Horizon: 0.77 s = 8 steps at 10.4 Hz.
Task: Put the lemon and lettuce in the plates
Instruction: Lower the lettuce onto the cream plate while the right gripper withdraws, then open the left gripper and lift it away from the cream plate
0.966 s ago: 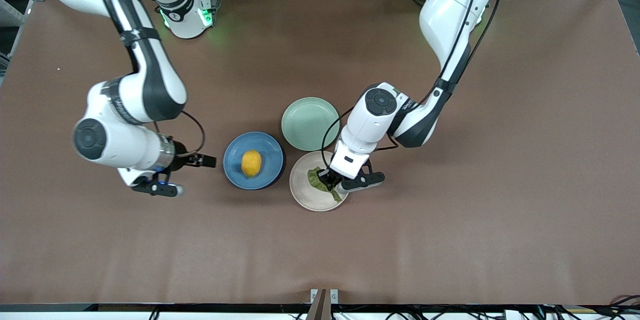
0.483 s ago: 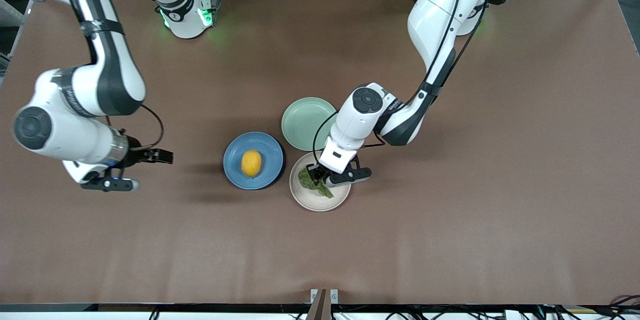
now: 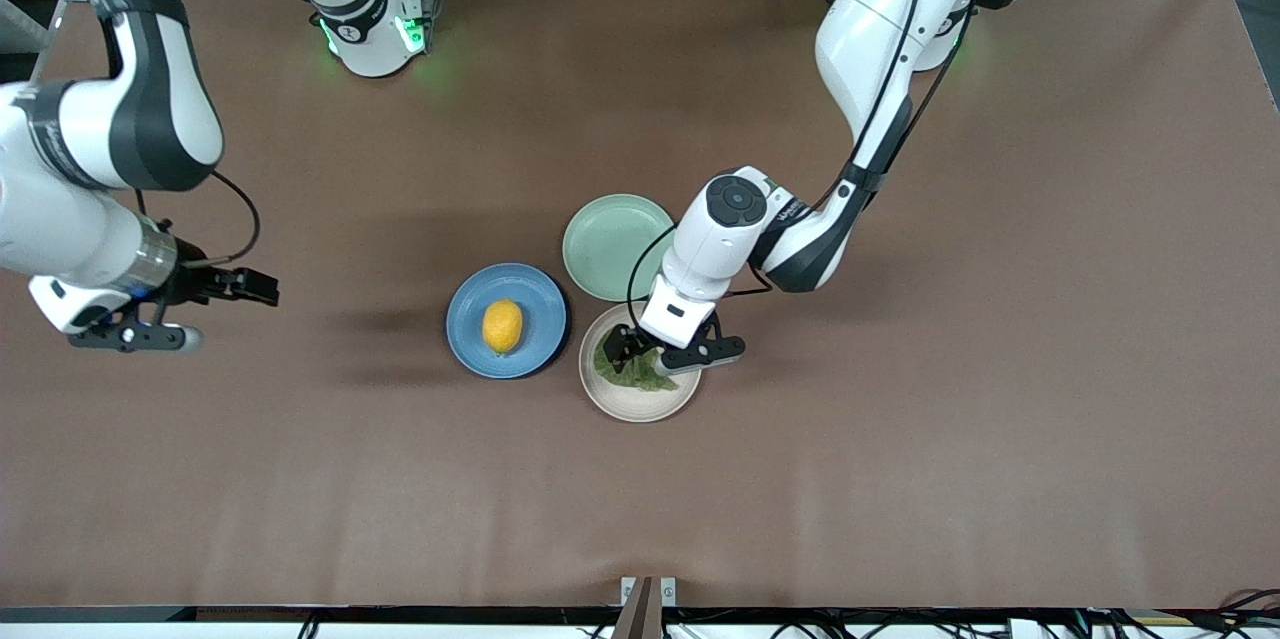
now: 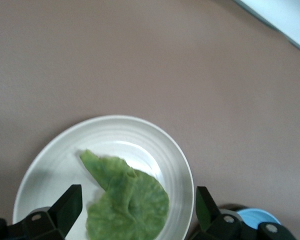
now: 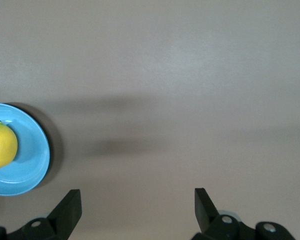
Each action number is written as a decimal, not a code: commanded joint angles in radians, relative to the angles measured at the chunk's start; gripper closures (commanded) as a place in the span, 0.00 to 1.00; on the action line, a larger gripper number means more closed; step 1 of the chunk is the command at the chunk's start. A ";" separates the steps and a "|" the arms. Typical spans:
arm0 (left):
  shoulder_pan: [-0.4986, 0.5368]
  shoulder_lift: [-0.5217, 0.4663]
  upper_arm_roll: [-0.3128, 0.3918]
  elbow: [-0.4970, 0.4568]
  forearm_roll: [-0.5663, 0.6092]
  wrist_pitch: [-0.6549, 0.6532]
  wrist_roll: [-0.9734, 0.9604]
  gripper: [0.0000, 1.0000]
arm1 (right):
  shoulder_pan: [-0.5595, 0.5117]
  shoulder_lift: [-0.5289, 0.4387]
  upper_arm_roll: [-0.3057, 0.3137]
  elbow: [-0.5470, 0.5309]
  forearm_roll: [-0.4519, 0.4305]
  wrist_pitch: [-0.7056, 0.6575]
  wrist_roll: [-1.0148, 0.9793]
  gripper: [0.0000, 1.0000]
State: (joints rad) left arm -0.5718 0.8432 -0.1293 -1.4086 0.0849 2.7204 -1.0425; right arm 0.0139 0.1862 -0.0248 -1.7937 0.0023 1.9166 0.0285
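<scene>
Left gripper (image 3: 650, 356) over the beige plate (image 3: 625, 404), fingers spread wide, empty; lettuce (image 3: 630, 371) lies in that plate beneath it. Right gripper (image 3: 150, 324) open, empty, over bare table at the right arm's end. Lemon (image 3: 502, 326) sits in blue plate (image 3: 470, 309).

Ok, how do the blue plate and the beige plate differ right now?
The blue plate holds the lemon; the beige plate holds the lettuce. The left pincer is over the beige plate, fingers open; nothing is over the blue plate, since the right pincer is off toward the right arm's end of the table. Both are round, shallow and about the same size.
</scene>
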 commanded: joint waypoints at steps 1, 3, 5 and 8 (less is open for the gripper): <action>0.052 -0.041 0.004 -0.003 0.026 -0.081 -0.025 0.00 | -0.028 -0.109 0.019 -0.061 -0.019 -0.065 -0.010 0.00; 0.110 -0.085 0.002 -0.003 0.039 -0.213 0.021 0.00 | -0.028 -0.149 0.010 -0.011 -0.019 -0.178 -0.007 0.00; 0.167 -0.125 0.002 -0.003 0.039 -0.318 0.100 0.00 | -0.026 -0.151 -0.003 0.100 -0.021 -0.322 -0.005 0.00; 0.295 -0.185 -0.009 -0.006 0.030 -0.476 0.273 0.00 | -0.017 -0.178 -0.011 0.183 -0.018 -0.349 -0.001 0.00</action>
State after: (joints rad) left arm -0.3320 0.7028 -0.1222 -1.3910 0.0983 2.3077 -0.8383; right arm 0.0037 0.0211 -0.0430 -1.6460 -0.0036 1.5930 0.0272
